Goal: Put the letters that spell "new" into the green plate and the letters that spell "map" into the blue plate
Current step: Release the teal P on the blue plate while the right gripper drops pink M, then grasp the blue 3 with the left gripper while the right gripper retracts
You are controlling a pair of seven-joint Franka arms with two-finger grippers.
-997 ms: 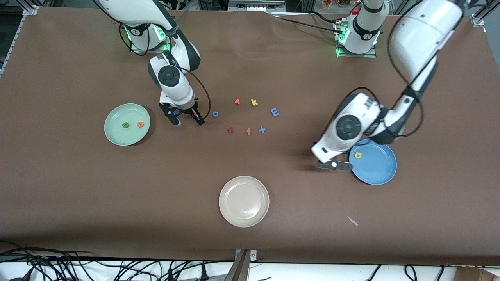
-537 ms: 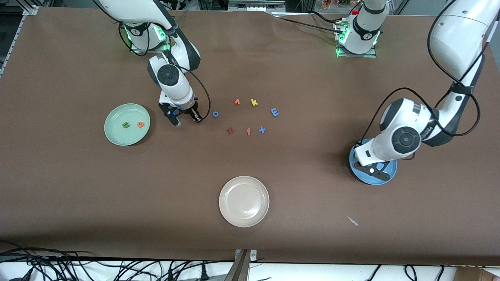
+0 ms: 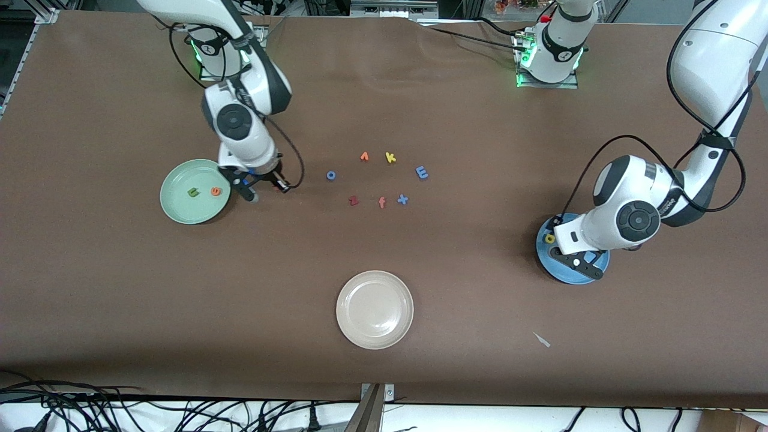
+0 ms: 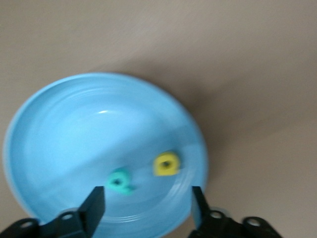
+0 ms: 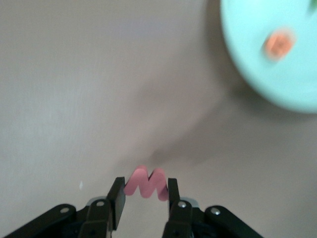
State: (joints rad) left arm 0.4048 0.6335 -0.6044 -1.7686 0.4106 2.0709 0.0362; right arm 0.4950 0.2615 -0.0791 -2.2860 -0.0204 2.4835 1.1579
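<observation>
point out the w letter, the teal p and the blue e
w letter [image 5: 146,184], right wrist view, its middle
teal p [image 4: 119,181], left wrist view, its ring
blue e [image 3: 422,173], front view, its middle

A robotics lab: two white arms bolted to a brown-covered table [image 3: 120,300], aluminium framing [image 3: 45,15] at the corner, cables [image 3: 120,408] tangled along the floor edge.
</observation>
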